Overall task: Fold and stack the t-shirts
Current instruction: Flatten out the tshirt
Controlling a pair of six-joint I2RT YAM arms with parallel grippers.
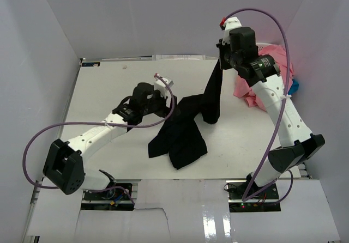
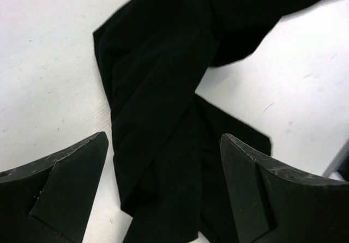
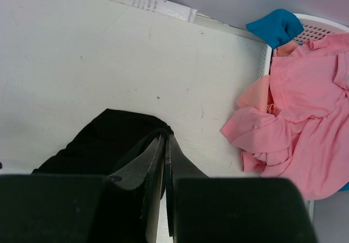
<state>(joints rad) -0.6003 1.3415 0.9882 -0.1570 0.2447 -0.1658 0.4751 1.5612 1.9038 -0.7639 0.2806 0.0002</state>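
Well, table [image 1: 109,90], pale walls [image 1: 163,19] (black t-shirt [image 1: 185,131])

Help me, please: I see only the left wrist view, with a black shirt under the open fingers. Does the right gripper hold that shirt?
Observer: Yes. The right gripper is shut on one end of the black shirt, towards the far side of the table.
Operator: Where are the pink shirts?
Observer: The pink shirts lie bunched at the far right, hanging over the rim of the basket onto the table.
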